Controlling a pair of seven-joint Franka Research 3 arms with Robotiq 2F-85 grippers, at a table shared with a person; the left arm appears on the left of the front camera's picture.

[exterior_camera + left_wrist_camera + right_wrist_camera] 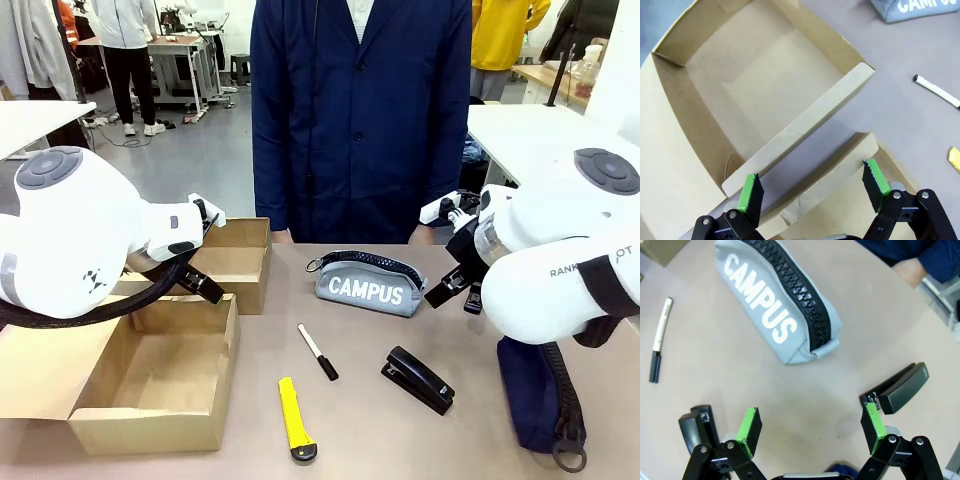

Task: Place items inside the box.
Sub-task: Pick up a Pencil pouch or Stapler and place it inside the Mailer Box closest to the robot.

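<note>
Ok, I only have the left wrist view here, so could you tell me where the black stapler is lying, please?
Observer: The black stapler lies on the table to the robot's right, nearer the robot than the grey CAMPUS pouch.
Operator: Thanks; is the right end effector holding anything?
Observer: No, it is open and empty, above bare table beside the pouch.
Operator: And the lid of the larger box?
Observer: That box stands open, its flap lid folded out to the robot's left.

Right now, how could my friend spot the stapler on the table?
Start at the brown table, right half. On the robot's side of the grey pouch, beside the dark blue bag, lies the stapler. It is all black and wedge-shaped.
</note>
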